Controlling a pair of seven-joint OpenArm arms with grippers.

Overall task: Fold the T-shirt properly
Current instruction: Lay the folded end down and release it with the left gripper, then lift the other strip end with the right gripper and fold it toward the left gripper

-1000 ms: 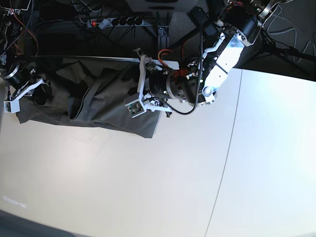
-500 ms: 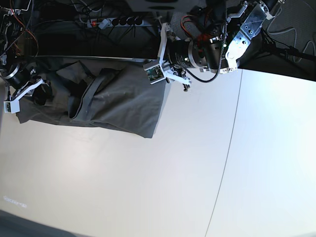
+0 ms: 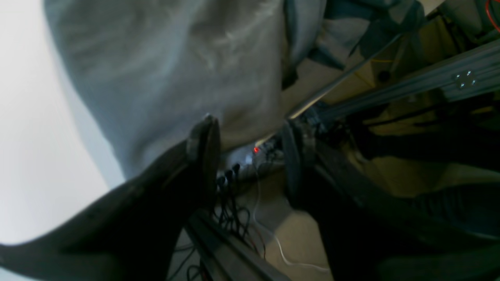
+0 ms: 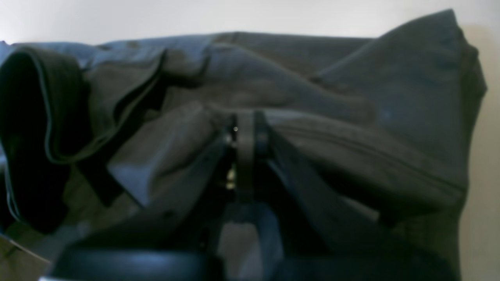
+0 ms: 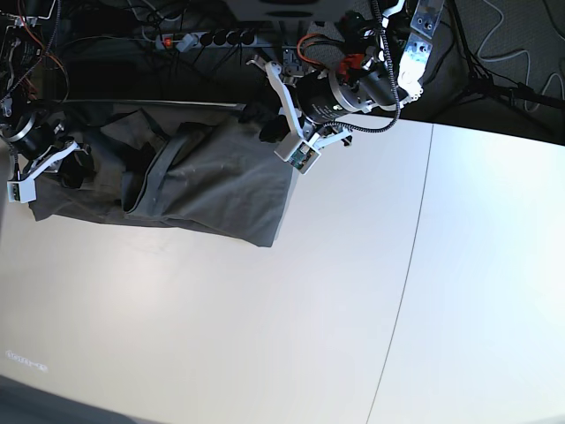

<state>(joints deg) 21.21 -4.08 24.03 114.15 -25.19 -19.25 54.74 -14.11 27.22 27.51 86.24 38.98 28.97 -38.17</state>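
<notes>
You have the T-shirt (image 5: pixel 203 181) lying in a rumpled, partly doubled band along the far edge of the white counter (image 5: pixel 265 309), with its far side close to the dark rail behind. Your right tool (image 4: pixel 245 128) sits at the shirt's end on the left of the base view; its fingers are pressed together, and cloth lies below them, so it reads as shut above the shirt, holding nothing. Your left tool (image 5: pixel 284 132) hangs over the opposite end near the far corner, fingers spread apart and nothing between them.

By my reading you are between folds, with neither end pinned and the left hand repositioning for a new hold. The next move calls for bringing the left tool down onto that far corner or edge and closing on a clean layer, not a bunch, before pulling across.

The left wrist view is smeared and shows pale cloth, a metal rail and cables on the floor beyond the fingertips. You cannot make out the collar or label for sure; a dark rolled opening shows in the right wrist view, and whether it is sleeve or neck I cannot tell
</notes>
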